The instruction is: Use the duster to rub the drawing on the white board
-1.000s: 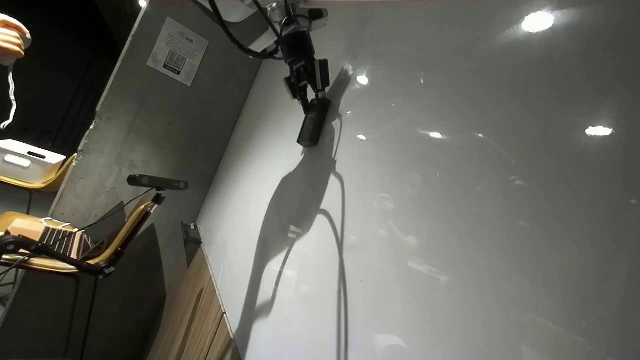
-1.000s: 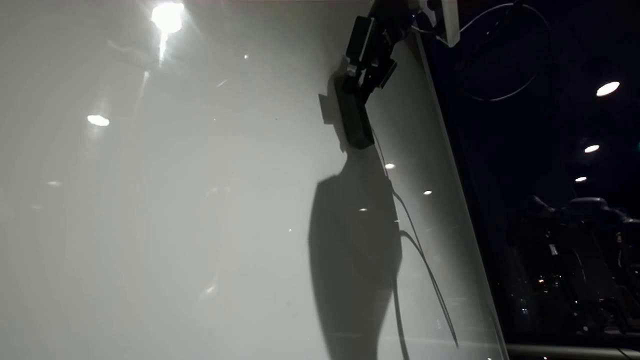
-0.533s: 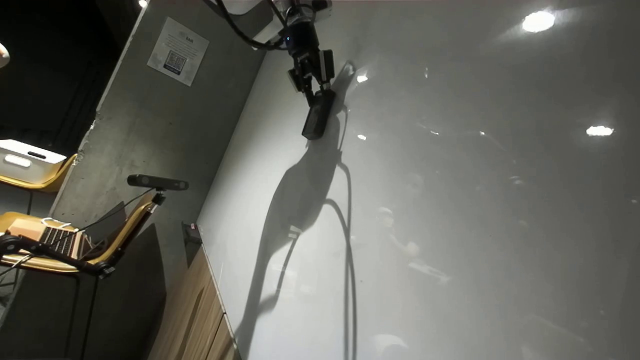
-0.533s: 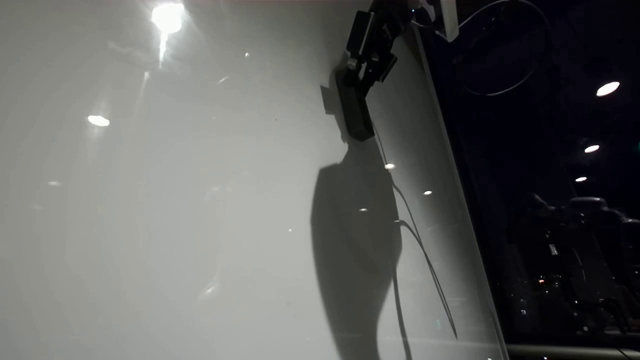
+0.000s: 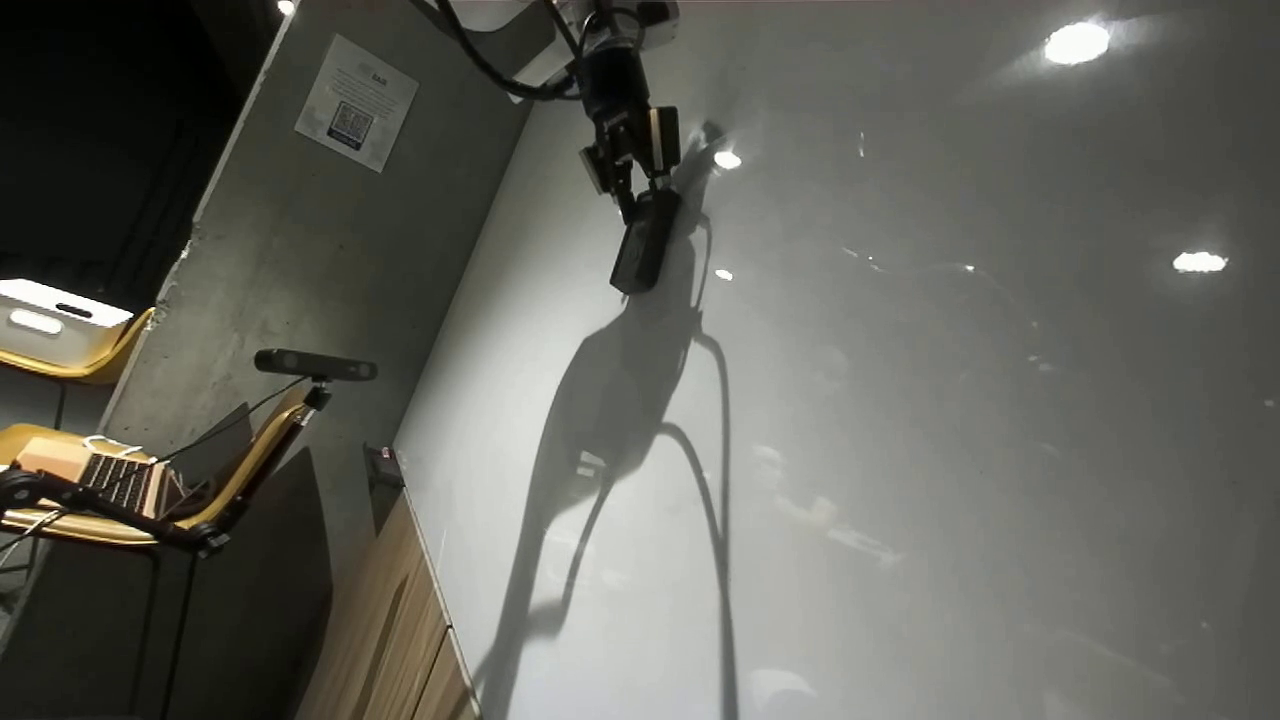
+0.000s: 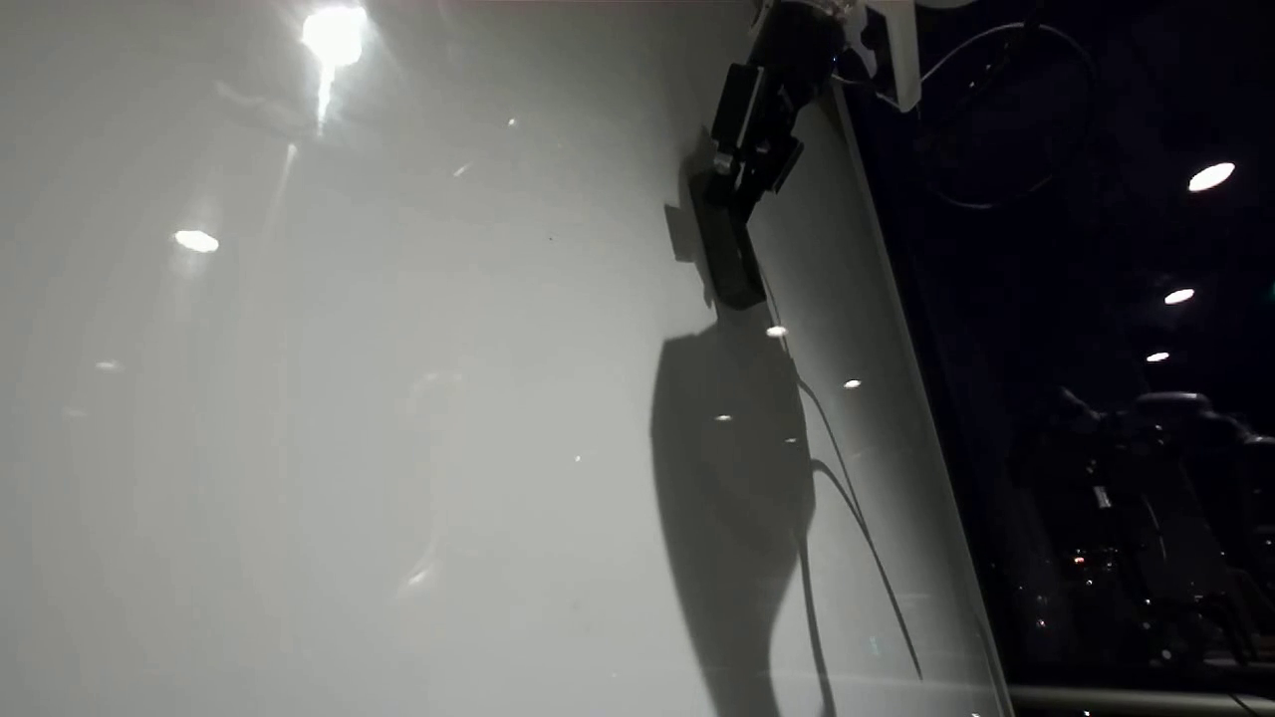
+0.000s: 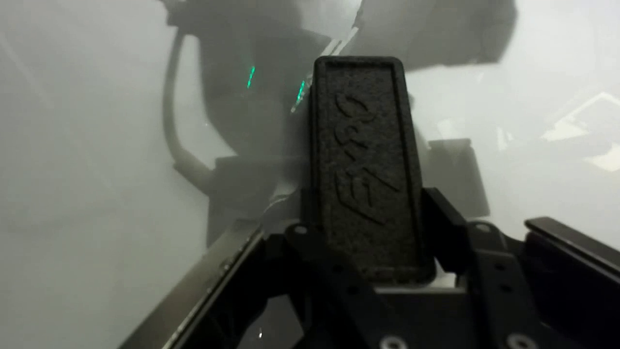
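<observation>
The duster is a small dark oblong block in both exterior views (image 5: 645,245) (image 6: 733,264). It also fills the middle of the wrist view (image 7: 361,140), with raised lettering on its near face. My gripper (image 5: 644,198) is shut on the duster's near end, with one finger on each long side. It also shows in an exterior view (image 6: 732,194) and in the wrist view (image 7: 370,213). The large glossy white board (image 5: 950,450) lies right behind the duster; I cannot tell whether they touch. The drawing does not show in any view.
The arm's long shadow (image 5: 620,400) falls over the board below the duster. A grey wall with a notice (image 5: 355,105) meets the board's edge. A chair with a laptop (image 5: 110,480) and a camera on a stand (image 5: 315,365) are off to the side. A dark window (image 6: 1076,299) borders the board.
The gripper and duster shift slightly right in both exterior views, first moving up a little, then back down. The shadow moves with them. A person's hand leaves an exterior view. The grip stays the same.
</observation>
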Robot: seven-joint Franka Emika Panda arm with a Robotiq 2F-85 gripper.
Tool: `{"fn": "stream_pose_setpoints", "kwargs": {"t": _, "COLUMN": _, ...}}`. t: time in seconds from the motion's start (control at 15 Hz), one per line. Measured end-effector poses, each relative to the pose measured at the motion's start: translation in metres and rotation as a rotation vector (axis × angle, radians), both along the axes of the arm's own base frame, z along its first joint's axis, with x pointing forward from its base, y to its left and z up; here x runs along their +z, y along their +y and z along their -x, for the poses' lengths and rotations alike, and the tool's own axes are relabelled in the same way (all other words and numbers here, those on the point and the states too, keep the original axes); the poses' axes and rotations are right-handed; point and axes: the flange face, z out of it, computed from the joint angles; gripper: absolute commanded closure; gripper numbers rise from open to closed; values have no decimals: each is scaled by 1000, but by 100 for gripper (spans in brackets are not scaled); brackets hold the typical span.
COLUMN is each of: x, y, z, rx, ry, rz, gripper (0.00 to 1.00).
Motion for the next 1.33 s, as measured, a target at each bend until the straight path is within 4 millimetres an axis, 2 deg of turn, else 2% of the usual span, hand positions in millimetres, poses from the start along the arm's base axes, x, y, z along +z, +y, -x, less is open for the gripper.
{"fn": "stream_pose_setpoints", "kwargs": {"t": 0.4, "x": -33, "y": -26, "z": -5, "rx": -31, "ry": 64, "rz": 25, "gripper": 71}}
{"fn": "stream_pose_setpoints", "kwargs": {"t": 0.8, "x": -98, "y": -34, "z": -9, "rx": -44, "ry": 189, "rz": 63, "gripper": 71}}
{"fn": "stream_pose_setpoints", "kwargs": {"t": 1.07, "x": -137, "y": -62, "z": 9, "rx": -53, "ry": 272, "rz": 104, "gripper": 71}}
{"fn": "stream_pose_setpoints", "kwargs": {"t": 1.2, "x": -158, "y": -79, "z": 24, "rx": -57, "ry": 314, "rz": 119, "gripper": 71}}
{"fn": "stream_pose_setpoints", "kwargs": {"t": 1.33, "x": -181, "y": -87, "z": 43, "rx": -57, "ry": 356, "rz": 130, "gripper": 71}}
